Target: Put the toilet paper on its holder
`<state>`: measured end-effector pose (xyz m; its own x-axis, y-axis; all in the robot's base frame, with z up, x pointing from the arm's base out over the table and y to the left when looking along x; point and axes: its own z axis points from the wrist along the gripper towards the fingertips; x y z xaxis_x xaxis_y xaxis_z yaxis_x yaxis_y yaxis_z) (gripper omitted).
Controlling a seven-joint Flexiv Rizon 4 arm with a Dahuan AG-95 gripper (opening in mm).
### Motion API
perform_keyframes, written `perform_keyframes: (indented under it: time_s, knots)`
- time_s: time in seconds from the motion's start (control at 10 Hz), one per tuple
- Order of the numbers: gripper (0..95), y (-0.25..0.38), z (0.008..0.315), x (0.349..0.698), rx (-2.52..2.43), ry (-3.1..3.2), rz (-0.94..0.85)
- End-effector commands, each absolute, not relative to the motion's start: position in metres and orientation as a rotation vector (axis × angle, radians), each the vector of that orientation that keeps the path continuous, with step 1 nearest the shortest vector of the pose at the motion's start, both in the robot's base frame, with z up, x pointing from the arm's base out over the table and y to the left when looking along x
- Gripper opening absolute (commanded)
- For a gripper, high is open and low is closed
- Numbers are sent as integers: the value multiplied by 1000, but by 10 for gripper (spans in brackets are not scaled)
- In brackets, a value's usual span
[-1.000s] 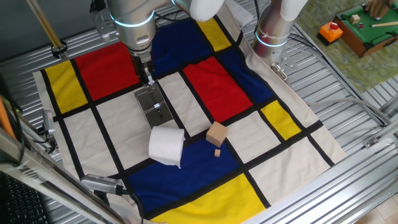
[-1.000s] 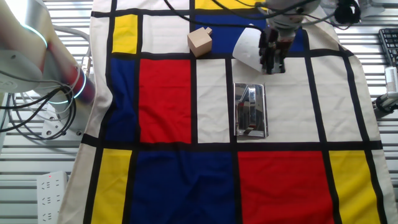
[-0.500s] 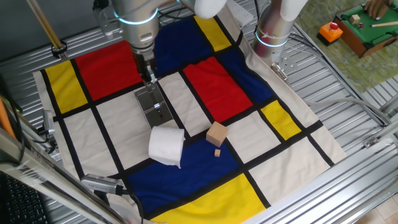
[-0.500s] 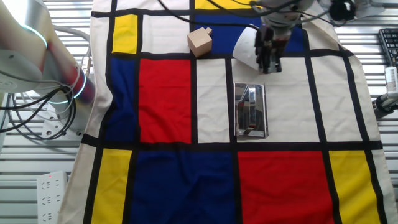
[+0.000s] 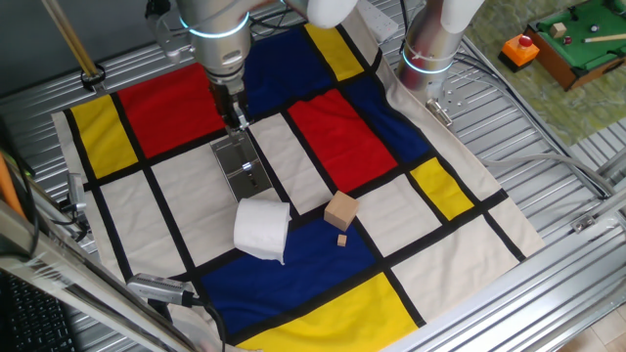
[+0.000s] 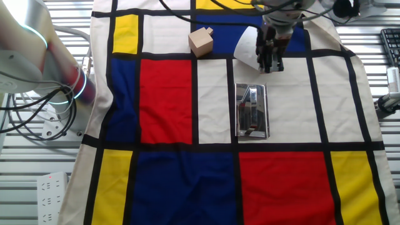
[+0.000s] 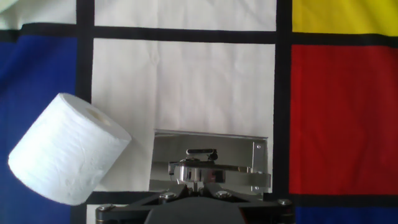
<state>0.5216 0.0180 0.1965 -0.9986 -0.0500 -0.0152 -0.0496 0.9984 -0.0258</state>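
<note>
Since a second ago your gripper (image 5: pixel 235 119) is sitting slightly higher and a touch farther from the holder (image 5: pixel 242 167); the roll (image 5: pixel 261 230) and the cube (image 5: pixel 340 210) are lying where they were. You are hanging over the far end of the holder, the fingers looking pressed nearly together and holding nothing. The roll is lying on its side just beside the holder's near end, at the border of a white and a blue panel of the cloth (image 5: pixel 445 186), core tilted up in the hand view. The cube is resting near the roll, apart from it. You are seeing open white cloth along both long sides of the holder, and the cloth's edges are well away from it.
</note>
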Motion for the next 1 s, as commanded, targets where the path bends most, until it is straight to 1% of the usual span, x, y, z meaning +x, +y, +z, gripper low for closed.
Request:
perform_keyframes:
  time_s: [0.1, 0.4, 0.7, 0.8, 1.0]
  knots:
    - [0, 28, 193, 522, -154, 3112, -40]
    - [0, 33, 192, 522, -327, 3093, -57]
    - [0, 35, 194, 520, -1201, 2868, -61]
    - [0, 36, 194, 520, -1372, 2788, -71]
    - [0, 39, 192, 520, -1874, 2481, -90]
